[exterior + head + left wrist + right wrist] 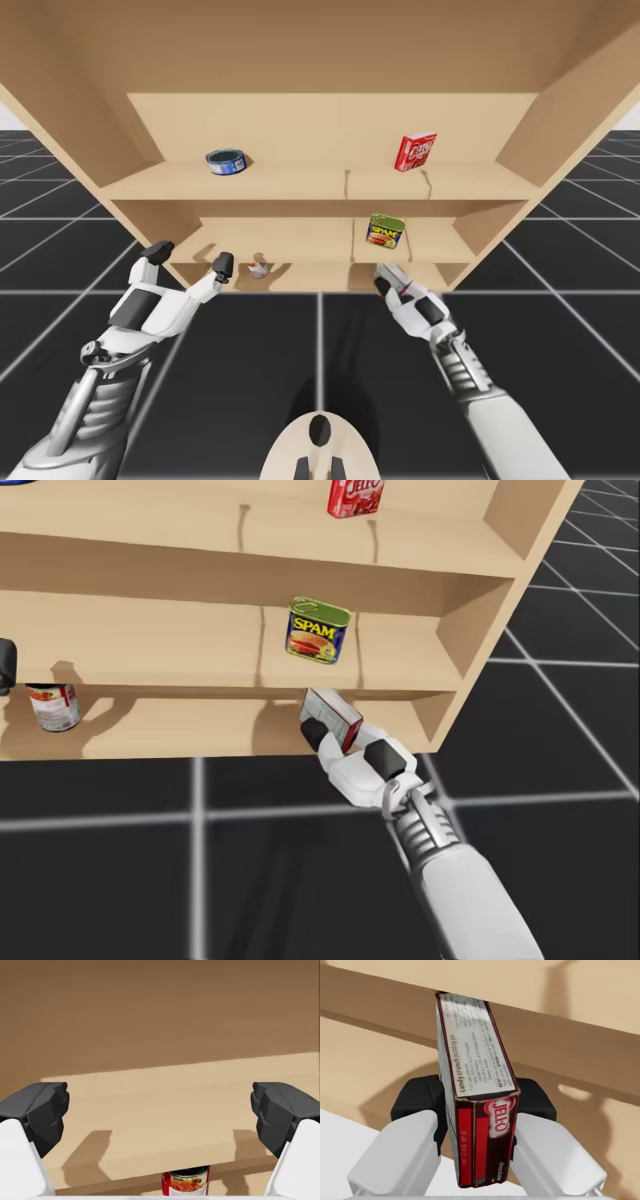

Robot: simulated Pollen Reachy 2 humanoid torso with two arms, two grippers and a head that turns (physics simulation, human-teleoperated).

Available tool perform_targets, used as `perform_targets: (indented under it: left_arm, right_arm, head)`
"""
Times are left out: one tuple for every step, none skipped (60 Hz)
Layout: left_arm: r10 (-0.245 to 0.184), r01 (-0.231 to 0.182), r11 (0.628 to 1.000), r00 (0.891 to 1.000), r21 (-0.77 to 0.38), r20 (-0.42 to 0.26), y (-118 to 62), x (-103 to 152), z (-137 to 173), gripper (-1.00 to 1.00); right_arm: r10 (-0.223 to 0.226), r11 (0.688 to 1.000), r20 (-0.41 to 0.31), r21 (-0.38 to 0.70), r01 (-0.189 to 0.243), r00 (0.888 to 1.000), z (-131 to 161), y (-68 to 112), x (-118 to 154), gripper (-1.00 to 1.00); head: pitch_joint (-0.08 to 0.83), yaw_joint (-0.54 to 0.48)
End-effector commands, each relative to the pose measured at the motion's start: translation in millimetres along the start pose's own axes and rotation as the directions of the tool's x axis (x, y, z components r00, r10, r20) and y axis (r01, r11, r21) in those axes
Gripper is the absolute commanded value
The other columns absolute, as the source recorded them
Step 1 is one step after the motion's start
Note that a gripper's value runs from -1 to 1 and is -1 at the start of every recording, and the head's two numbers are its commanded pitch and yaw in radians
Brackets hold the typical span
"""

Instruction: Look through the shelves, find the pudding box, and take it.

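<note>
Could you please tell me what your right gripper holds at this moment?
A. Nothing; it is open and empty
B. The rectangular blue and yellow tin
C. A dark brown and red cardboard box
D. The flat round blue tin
C: the right wrist view shows my right gripper clamped on the dark brown and red cardboard box from both sides, held in front of the wooden shelves.

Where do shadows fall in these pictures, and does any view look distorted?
Left wrist view: the open left gripper casts two shadows on the shelf ahead. Right wrist view: the right gripper and box throw a soft shadow on the shelf beyond them. High view: the shelf sides splay outward, likely wide-angle distortion.
</note>
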Motion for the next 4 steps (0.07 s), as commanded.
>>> perform_targets:
  left_arm:
    - [0.000, 0.000, 1.000, 1.000, -0.001, 0.000, -0.7, 0, 0, -1.00]
    - [0.000, 0.000, 1.000, 1.000, -0.001, 0.000, -0.7, 0, 0, -1.00]
    - [0.000, 0.000, 1.000, 1.000, -0.001, 0.000, -0.7, 0, 0, -1.00]
    - [-0.001, 0.001, 1.000, 1.000, -0.001, 0.000, -0.8, 0, 0, -1.00]
  right_arm:
    - [0.009, 1.000, -0.014, 0.008, -0.008, 1.000, 38, 14.1, 0, 1.00]
    - [0.007, 1.000, -0.015, 0.009, -0.007, 1.000, 41, 15.1, 0, 1.00]
    - [0.007, 1.000, -0.016, 0.010, -0.006, 1.000, 44, 16.1, 0, 1.00]
    - [0.006, 1.000, -0.020, 0.013, -0.006, 1.000, 53, 18.4, -1, 1.00]
  head:
    - [0.615, -0.26]
    - [0.615, -0.26]
    - [0.615, -0.26]
    - [0.615, -0.26]
